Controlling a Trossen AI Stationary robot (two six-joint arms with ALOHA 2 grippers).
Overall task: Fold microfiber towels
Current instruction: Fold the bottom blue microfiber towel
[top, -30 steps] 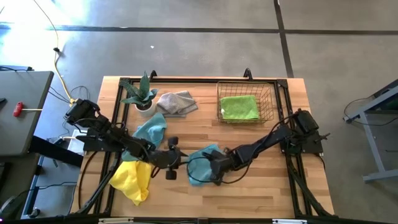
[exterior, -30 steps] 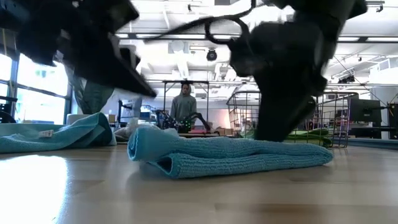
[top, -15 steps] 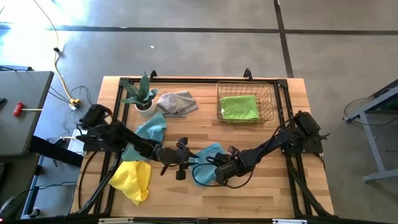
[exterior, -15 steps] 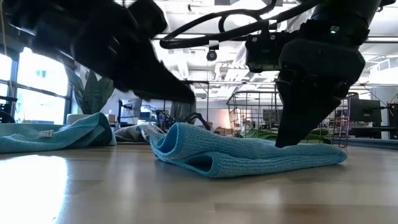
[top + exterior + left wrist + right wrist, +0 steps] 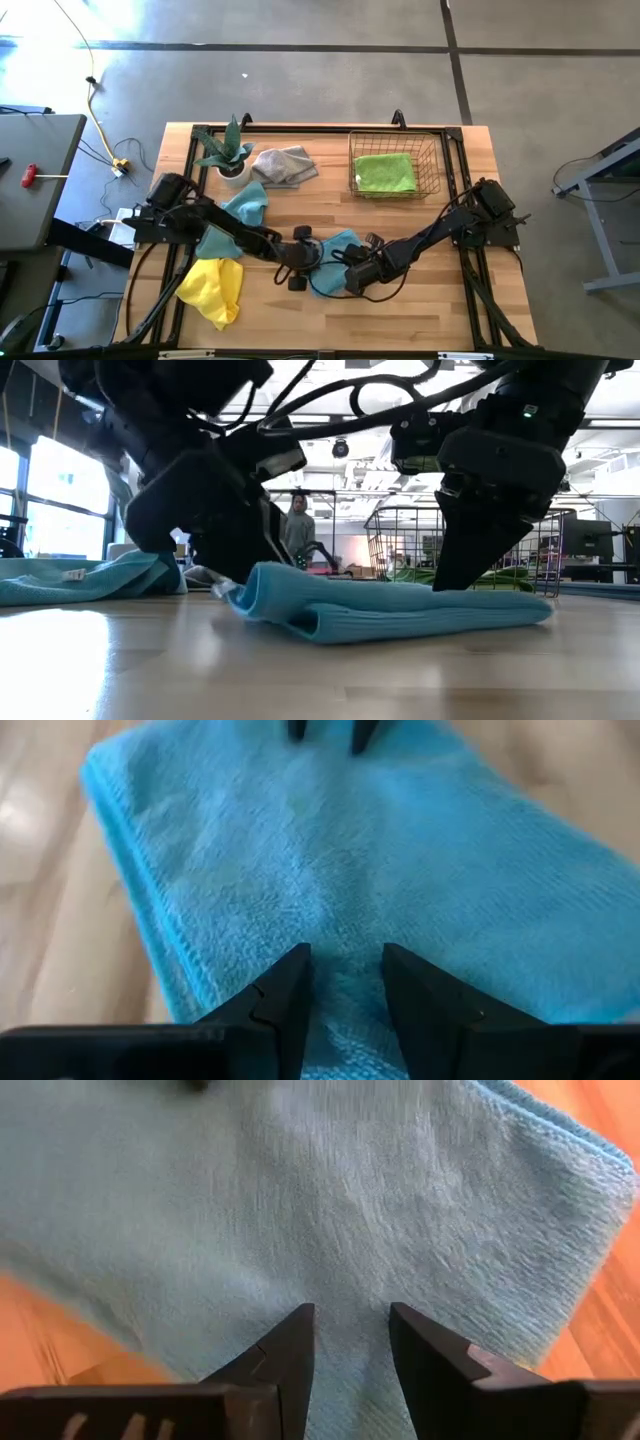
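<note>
A folded light blue towel [image 5: 332, 258] lies flat on the table near its middle front and also shows in the low view [image 5: 400, 615]. My left gripper [image 5: 312, 262] is down on the towel's left end [image 5: 240, 585]. My right gripper [image 5: 348, 272] is down on its right part [image 5: 455, 582]. Both are part open, with cloth between the fingers. A second light blue towel [image 5: 240, 208] and a yellow towel [image 5: 212, 288] lie under my left arm. A grey towel [image 5: 283, 165] lies at the back. A lime green towel [image 5: 385, 172] lies in the wire basket [image 5: 436, 165]. My left gripper has its fingertips [image 5: 290, 992] set into the top layer of the towel near its left folded end [image 5: 345, 960], slanting down from the table's left. A little cloth stands between the two fingers. The towel lies flat on the table. My right gripper has its fingertips [image 5: 292, 1348] set into the towel's top surface [image 5: 350, 1305] toward its right end, slanting down from the table's right. A small ridge of cloth stands between the fingers. The towel lies on the table; how many layers are held, I cannot tell.
A potted plant [image 5: 228, 152] stands at the back left beside the grey towel. The wire basket stands at the back right. Bare wood [image 5: 420, 290] lies near the front right. A person [image 5: 297, 530] stands in the room behind the table.
My left gripper has gone toward the table's right edge and down onto the blue towel's left end. My right gripper has shifted a little to the right with the towel, which slid that way. The towel's raised left fold has come down lower.
</note>
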